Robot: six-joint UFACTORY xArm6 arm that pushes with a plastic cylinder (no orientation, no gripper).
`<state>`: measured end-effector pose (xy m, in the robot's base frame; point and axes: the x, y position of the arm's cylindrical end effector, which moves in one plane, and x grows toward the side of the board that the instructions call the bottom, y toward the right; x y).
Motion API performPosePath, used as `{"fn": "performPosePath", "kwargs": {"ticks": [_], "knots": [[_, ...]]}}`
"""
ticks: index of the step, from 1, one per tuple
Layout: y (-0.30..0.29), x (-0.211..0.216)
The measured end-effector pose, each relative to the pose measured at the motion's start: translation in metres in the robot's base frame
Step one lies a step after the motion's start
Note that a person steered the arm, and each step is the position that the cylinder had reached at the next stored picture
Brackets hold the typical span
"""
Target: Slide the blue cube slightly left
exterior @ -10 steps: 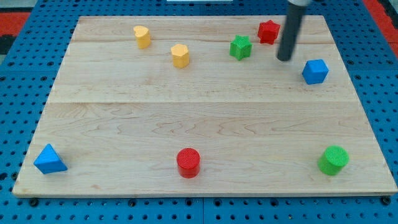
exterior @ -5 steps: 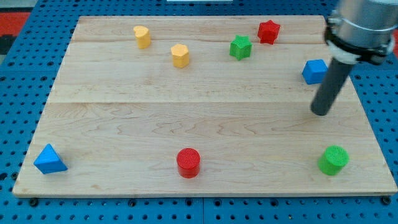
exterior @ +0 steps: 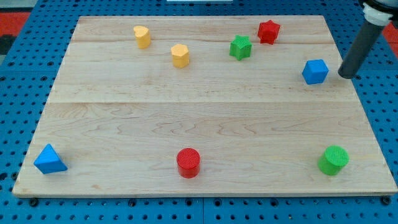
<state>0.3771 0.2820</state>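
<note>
The blue cube (exterior: 315,71) sits on the wooden board (exterior: 199,124) near its right edge, in the upper part of the view. My tip (exterior: 346,75) is just to the right of the cube, with a small gap between them. The dark rod rises from the tip toward the view's top right corner.
A red star block (exterior: 268,31) and a green star block (exterior: 240,47) lie up and left of the cube. Two yellow blocks (exterior: 142,37) (exterior: 180,55) sit at the upper left. A green cylinder (exterior: 333,160), a red cylinder (exterior: 188,163) and a blue triangular block (exterior: 49,160) lie along the bottom.
My tip went from up and left of the blue cube, down around below it, then up to its right side. No block has moved.
</note>
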Motion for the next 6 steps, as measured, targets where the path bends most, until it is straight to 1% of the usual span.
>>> {"fn": "performPosePath", "kwargs": {"ticks": [2,3,4,5,6], "knots": [[-0.073,0.000],[-0.094,0.000],[-0.086,-0.011],[-0.092,-0.020],[-0.114,-0.012]]}}
